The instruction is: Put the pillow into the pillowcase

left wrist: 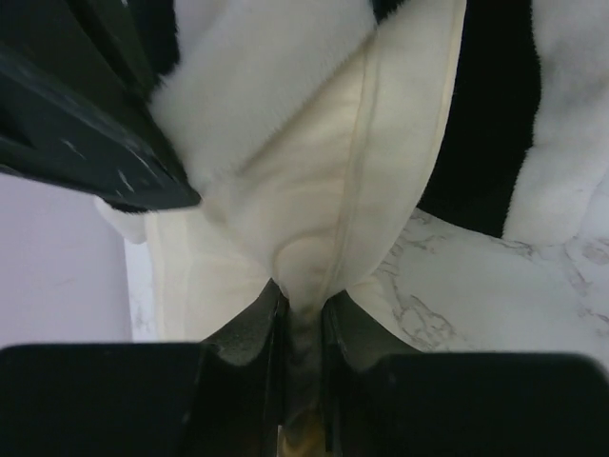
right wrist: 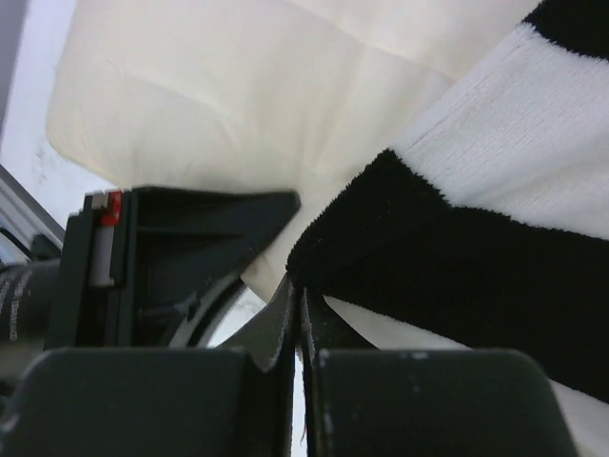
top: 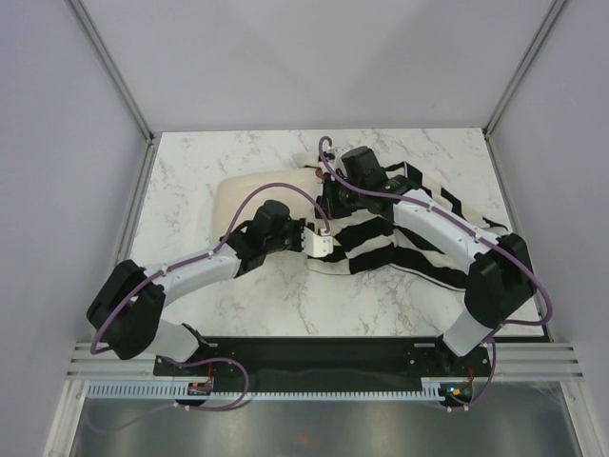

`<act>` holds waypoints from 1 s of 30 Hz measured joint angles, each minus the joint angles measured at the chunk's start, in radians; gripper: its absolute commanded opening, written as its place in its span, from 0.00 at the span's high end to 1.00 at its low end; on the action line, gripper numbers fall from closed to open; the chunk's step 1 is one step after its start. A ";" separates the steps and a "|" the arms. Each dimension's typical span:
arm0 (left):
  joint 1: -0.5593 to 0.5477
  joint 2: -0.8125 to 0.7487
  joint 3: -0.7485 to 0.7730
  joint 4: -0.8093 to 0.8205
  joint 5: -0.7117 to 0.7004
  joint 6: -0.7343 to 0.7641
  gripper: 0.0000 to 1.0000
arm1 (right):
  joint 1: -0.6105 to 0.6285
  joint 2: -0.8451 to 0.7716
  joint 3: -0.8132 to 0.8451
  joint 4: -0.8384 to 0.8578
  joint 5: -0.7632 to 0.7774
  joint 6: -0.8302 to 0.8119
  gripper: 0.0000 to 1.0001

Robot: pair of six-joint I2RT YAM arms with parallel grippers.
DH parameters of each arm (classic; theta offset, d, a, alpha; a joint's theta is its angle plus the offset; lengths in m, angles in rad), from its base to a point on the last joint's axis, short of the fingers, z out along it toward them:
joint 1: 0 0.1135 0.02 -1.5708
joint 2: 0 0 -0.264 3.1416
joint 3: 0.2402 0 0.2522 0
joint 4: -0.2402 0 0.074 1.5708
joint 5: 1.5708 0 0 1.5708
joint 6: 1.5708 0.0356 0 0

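Fingers of your left gripper are closed down narrow on a fold of the pillow. The cream cloth is pinched up along its seam and drawn to a point between the tips. Your right gripper is fully closed just beside that same corner of the pillow. A black-striped hem of the pillowcase runs down into its tips and looks caught there, though how much cloth is inside the pinch is hidden.

The pillow's right end is held up off the marble table. The pillowcase spreads away from the pillow's right edge, with its mouth end bunched against that edge, right where both grippers meet.

Expect the pillow to be light, plump and very soft. It will sag and fold from wherever you lift it, and a pinch of the cover alone will stretch the cloth rather than move the filling. Take it at a corner or along the seamed edge, as your left gripper has it, so the stitching carries the pull.

The pillowcase is plush and floppy, with no stiffness to keep its mouth open. Hold it by the hem close to the pillow, and keep only one layer in the pinch. Neither thing is fragile, but the fleece may slip out of a shallow grip.
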 measured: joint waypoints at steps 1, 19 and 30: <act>0.000 0.000 0.014 -0.005 -0.002 0.000 0.84 | 0.001 0.002 0.000 0.016 0.000 0.020 1.00; 0.016 0.092 0.196 -0.021 0.002 0.000 0.84 | -0.558 -0.404 -0.296 0.119 -0.059 0.153 0.23; 0.063 0.246 0.397 -0.287 0.235 -0.777 0.98 | -0.499 -0.590 -0.919 0.320 -0.058 0.285 0.09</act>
